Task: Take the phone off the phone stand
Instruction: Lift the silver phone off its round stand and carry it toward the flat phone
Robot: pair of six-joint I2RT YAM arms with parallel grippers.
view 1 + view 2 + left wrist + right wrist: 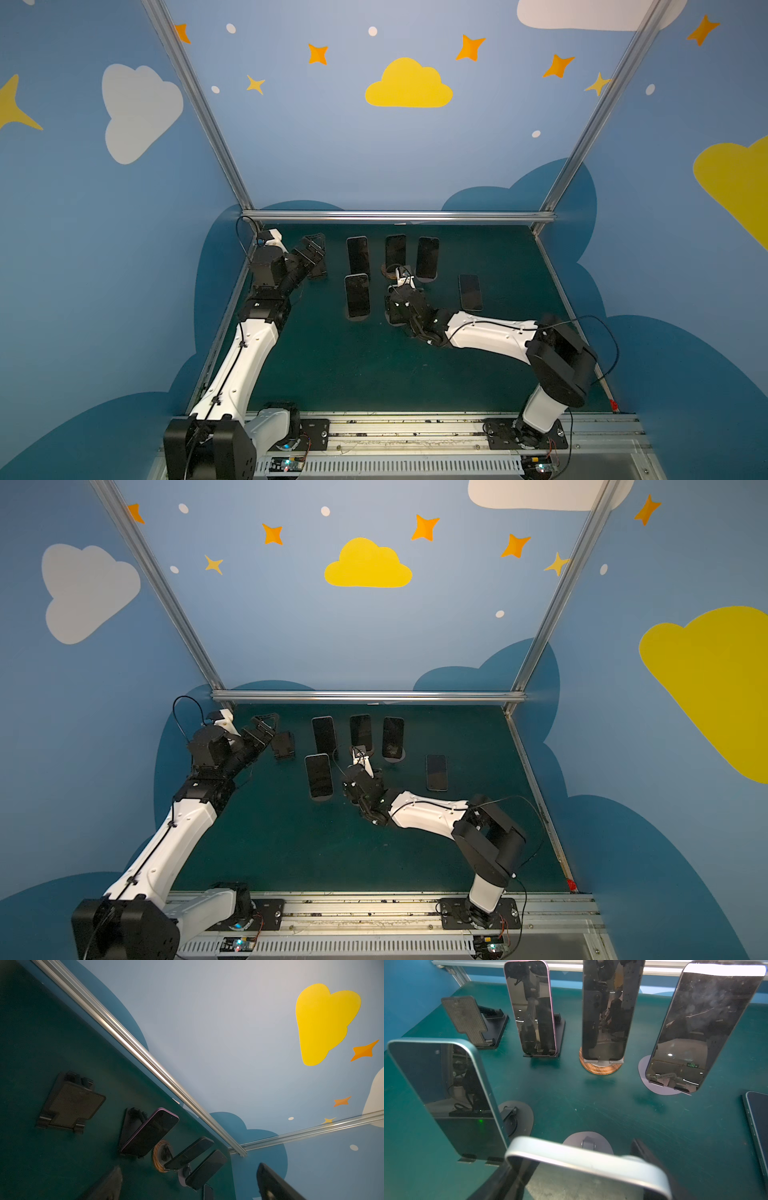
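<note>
Left gripper (313,249) sits at the back-left with its jaws spread wide and nothing between them, beside an empty black stand (318,270).

Next along the green mat (374,374), 4 phones stand propped:
- a purple-edged phone (529,1007) on a black stand
- a light blue phone (446,1095) in front of it, on a grey stand
- a dark phone (608,1009) on a wood-base stand (601,1068)
- a scratched phone (695,1028) on an oval grey base

Centre, in front of the wood-base stand: the right gripper (577,1166) is down on the task phone (583,1159), which has a pale blue frame. In the right wrist view its top edge runs between the 2 dark fingers (645,1153), 1 at each side and pressed to the frame, so this looks like a closed grip on the phone. Its grey stand base (588,1140) shows just behind. The lower edge is hidden, so I can't tell if it's clear of the cradle lip.

Far right, 1 flat phone (470,292) lies face up on the mat, off any stand.

Step, as I judge it: grasp made, lift-out about to start. The next move calls for pulling the phone up along the stand's tilt until it clears the lip, then carrying it right to open mat. The light blue phone is close on the left — avoid swinging that way.
</note>
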